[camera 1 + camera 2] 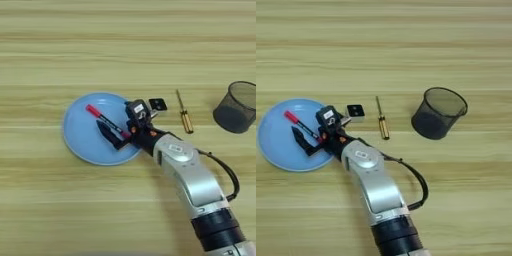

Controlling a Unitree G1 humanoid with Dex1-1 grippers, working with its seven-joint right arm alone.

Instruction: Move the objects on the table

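Gripper (119, 134) over blue plate (80, 137) left of centre, open at pen (106, 120); cube (158, 105) and screwdriver (184, 114) right of it, mesh cup (236, 107) far right.

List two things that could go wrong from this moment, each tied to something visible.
1. The pen lies over the blue plate at the end effector; a careless nudge could roll it off the rim.
2. The white cube sits close beside the wrist; a withdrawing arm might knock it toward the screwdriver.
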